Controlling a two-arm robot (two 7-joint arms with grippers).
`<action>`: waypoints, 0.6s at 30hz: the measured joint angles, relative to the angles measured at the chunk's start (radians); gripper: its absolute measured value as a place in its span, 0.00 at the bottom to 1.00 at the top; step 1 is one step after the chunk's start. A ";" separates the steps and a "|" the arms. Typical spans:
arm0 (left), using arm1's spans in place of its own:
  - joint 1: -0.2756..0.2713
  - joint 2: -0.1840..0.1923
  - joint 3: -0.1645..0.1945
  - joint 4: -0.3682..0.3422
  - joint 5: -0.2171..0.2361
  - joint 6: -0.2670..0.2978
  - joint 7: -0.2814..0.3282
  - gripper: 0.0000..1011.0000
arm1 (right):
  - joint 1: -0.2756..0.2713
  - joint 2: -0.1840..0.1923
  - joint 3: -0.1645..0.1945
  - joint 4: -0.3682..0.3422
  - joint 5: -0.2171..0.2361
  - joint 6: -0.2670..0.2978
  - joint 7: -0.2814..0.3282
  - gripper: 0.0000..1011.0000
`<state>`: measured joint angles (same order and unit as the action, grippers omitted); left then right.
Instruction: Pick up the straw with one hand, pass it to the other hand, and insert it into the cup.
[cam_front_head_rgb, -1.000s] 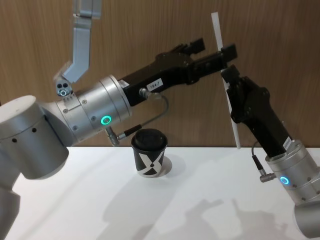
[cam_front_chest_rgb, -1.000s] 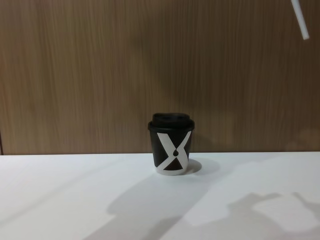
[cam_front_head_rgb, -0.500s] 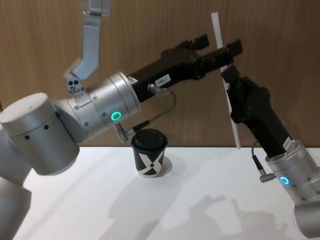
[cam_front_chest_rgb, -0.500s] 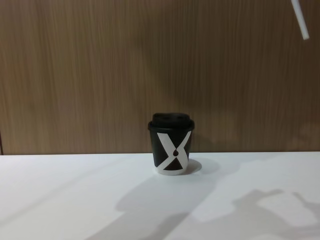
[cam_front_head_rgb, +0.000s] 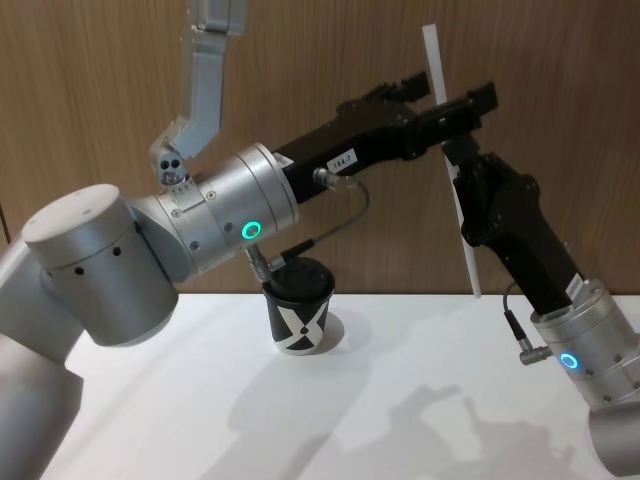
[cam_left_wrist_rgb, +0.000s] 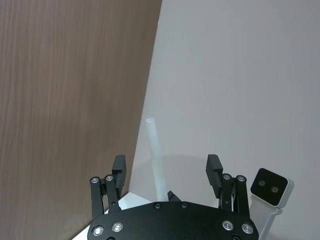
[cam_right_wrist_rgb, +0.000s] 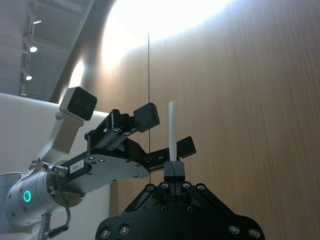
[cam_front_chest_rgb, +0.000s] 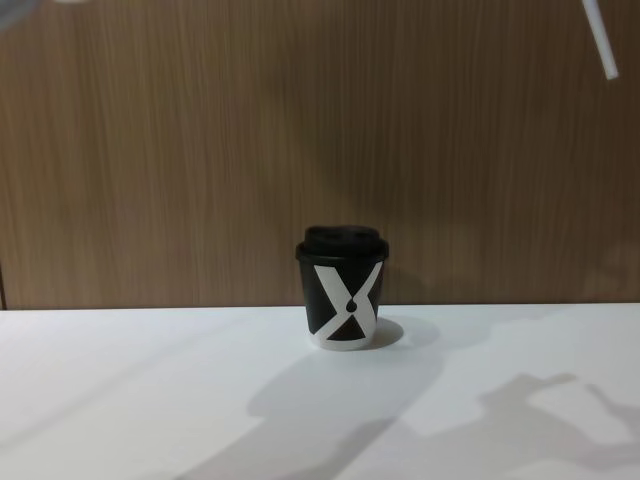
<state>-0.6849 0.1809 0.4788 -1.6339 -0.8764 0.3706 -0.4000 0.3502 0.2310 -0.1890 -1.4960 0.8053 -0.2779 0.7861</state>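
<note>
Straw (cam_front_head_rgb: 470, 258) stands upright, clamped in our right pincer (cam_right_wrist_rgb: 175, 167), while our left pincer (cam_left_wrist_rgb: 166, 162) sits spread either side of its upper length, we judge, for handover.

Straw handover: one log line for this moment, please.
phase: handover | right gripper: shut on straw, upright | left gripper: jaws open, straddling straw | cup: lidded, on table

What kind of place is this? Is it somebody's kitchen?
Probably not: it looks like a robot test room. There's a plain white table, a wood-panelled wall, one black paper cup, and the right gripper holding a straw up high, with the open left gripper either side of it.
</note>
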 joint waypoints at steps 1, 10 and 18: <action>-0.001 0.000 0.001 0.001 0.000 -0.001 0.001 0.99 | 0.000 0.000 0.000 0.000 0.000 0.000 0.000 0.00; -0.007 -0.003 0.009 0.009 0.004 -0.006 0.006 0.81 | 0.000 0.000 0.000 0.000 0.000 0.000 0.000 0.00; -0.010 -0.004 0.012 0.013 0.006 -0.009 0.008 0.55 | 0.000 0.000 0.000 0.000 0.000 0.000 0.000 0.00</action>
<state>-0.6949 0.1767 0.4911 -1.6210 -0.8704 0.3619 -0.3920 0.3503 0.2310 -0.1890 -1.4960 0.8053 -0.2779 0.7861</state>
